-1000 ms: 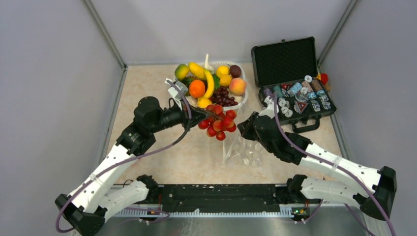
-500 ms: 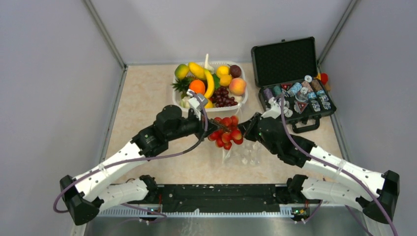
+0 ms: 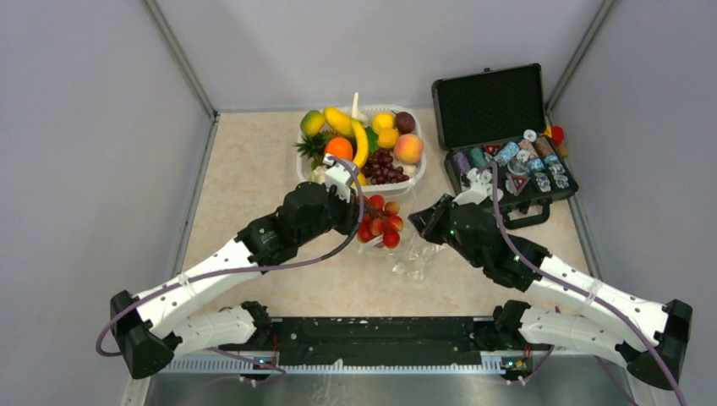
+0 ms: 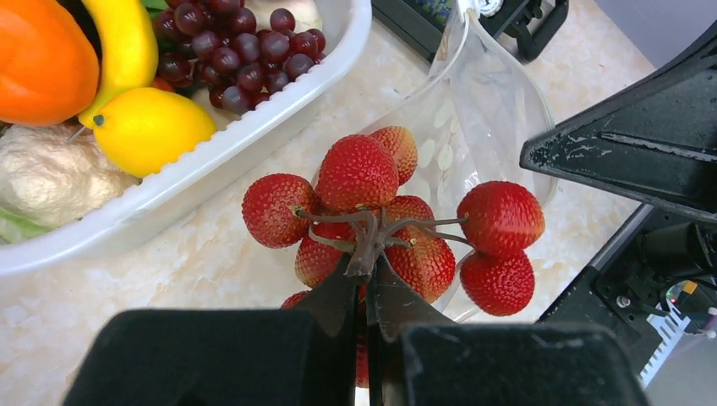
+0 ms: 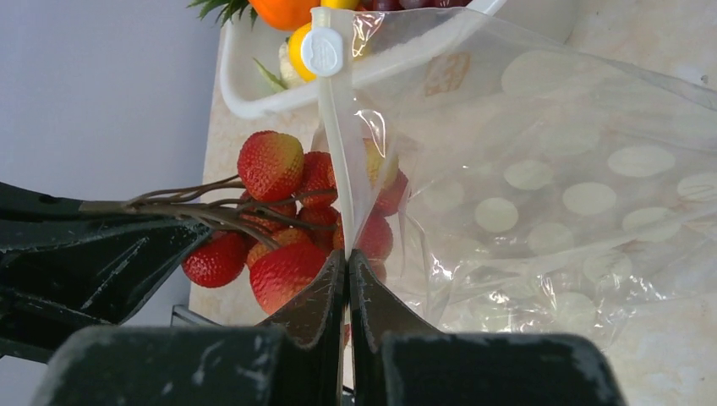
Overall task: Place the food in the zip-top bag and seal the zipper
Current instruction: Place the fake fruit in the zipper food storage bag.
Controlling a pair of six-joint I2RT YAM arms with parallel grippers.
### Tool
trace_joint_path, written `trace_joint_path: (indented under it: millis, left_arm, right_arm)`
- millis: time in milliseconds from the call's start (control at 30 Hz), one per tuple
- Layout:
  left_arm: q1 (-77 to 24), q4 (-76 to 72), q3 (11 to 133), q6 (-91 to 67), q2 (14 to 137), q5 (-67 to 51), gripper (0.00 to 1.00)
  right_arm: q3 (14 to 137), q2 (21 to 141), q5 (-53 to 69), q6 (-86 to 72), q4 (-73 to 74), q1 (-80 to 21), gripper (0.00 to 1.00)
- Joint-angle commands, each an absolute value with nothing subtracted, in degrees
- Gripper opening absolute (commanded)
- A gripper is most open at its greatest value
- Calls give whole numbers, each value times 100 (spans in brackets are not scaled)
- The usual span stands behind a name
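Top external view: both arms reach from the near edge of the worktop [image 3: 254,178] toward its middle, where their tips almost meet. The left tool [image 3: 359,222] is pressed together on the brown stem of a strawberry bunch [image 3: 380,224], holding the red berries above the worktop. In the left wrist view the left tool [image 4: 365,269] pinches the point where the stems join, and the strawberry bunch [image 4: 359,173] fans out ahead of it.

Just right of the berries, the right tool [image 3: 423,224] holds up one edge of the zip-top bag [image 3: 412,258], while the rest of the clear dotted plastic slumps onto the worktop nearer the arms. The right wrist view shows the right tool [image 5: 347,262] pinching the whitish zipper [image 5: 338,144], with a round white slider [image 5: 322,51] at the strip's far end. The strawberry bunch [image 5: 270,165] sits at the bag's mouth, mostly on the open side of the zipper. A few berries show through the zip-top bag [image 5: 550,186].

Beyond them, toward the far edge, stands the white tub [image 3: 421,165]. It holds an orange [image 3: 338,149], a banana [image 3: 361,144], a peach [image 3: 408,149] and purple grapes [image 3: 385,167]. In the far right corner an open black case [image 3: 490,106] holds small chips.
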State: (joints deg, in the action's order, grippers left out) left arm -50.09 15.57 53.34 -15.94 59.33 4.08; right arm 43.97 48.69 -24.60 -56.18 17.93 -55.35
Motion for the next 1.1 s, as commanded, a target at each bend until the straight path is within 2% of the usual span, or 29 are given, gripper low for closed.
trace_joint_path:
  millis: [0,133,233,433,600,767,1067]
  left_arm:
    - [-5010,1231,5535,-1649,5704,807,0]
    - [-5010,1122,5460,-1923,5766,1349,0]
    - [-5010,1109,5504,-1951,5937,1294,0]
    - [-5213,1129,5572,-1763,6152,1029,0]
    - [-5443,1080,5561,-1473,6127,523,0]
    - [-5519,679,5445,-1379,6033,-595,0]
    - [-5520,276,5460,-1213,6197,-1556,0]
  right_arm:
    - [4435,4822,-2174,-5369,1725,-5502,0]
    - [4665,5038,-1559,-4731,1895,-5502,0]
    - [4790,5265,-1064,-4512,1837,-5504,0]
    - [4632,5300,-1298,-4958,1274,-5502,0]
    - [4383,5064,-1820,-5336,785,-5499,0]
    - [4370,5063,-1951,-5376,827,-5493,0]
    - [4089,4883,-1204,-5096,286,-5498,0]
